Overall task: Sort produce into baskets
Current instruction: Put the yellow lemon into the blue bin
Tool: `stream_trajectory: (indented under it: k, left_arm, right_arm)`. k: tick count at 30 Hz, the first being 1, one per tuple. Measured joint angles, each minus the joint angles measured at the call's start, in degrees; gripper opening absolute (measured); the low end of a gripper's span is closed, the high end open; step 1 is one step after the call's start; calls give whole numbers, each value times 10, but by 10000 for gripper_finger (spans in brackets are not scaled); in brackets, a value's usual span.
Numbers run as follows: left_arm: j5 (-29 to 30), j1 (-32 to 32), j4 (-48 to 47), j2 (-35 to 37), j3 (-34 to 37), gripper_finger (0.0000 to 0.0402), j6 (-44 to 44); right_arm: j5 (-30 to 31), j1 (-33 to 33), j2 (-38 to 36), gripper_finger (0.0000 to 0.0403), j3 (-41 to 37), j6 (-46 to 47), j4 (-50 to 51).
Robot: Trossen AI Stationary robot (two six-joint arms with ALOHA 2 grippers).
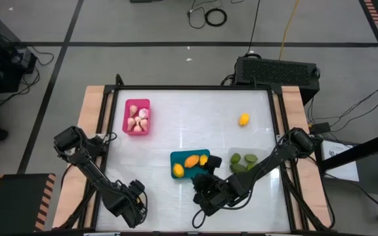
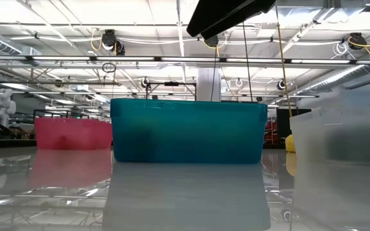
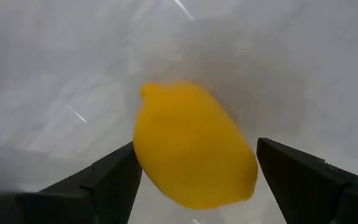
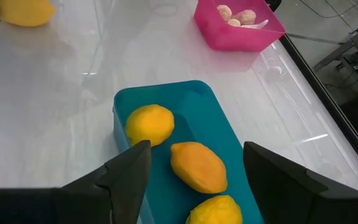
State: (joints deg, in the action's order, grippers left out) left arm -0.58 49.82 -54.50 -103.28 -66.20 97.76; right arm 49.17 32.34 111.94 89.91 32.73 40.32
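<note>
My left gripper (image 1: 134, 202) is near the table's front left and is open around a yellow oval fruit (image 3: 191, 146). That fruit also shows in the right wrist view (image 4: 22, 12). My right gripper (image 1: 207, 187) is open and empty over the near end of the teal basket (image 1: 176, 158), which holds three yellow-orange fruits (image 4: 197, 167). The pink basket (image 1: 136, 117) holds beige bulbs (image 4: 238, 15). The clear basket (image 1: 245, 160) holds dark-green fruits (image 1: 240, 159). One yellow fruit (image 1: 243, 119) lies on the table at the far right. My left gripper has the yellow fruit between its two open fingers, without gripping it. The fruit sits tilted between them. I cannot tell whether it is lifted clear or rests on the table.
The three baskets show side by side in the low view, the teal basket (image 2: 188, 131) in the middle. The white table top has free room at its middle and far side. A black box (image 1: 277, 69) stands beyond the far edge.
</note>
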Motion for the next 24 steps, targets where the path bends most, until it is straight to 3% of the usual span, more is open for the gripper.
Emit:
stream_trajectory:
  k: [5,19,24]
  left_arm:
    - [2,-11,0,-1,0,299,-23]
    - [4,-24,-5,0,0,174,-65]
    - [28,-44,-7,3,-5,169,-125]
  right_arm:
    - [0,0,0,248,0,0,-3]
    - [0,0,0,248,0,-4,-3]
    - [-4,0,0,248,0,-7,-3]
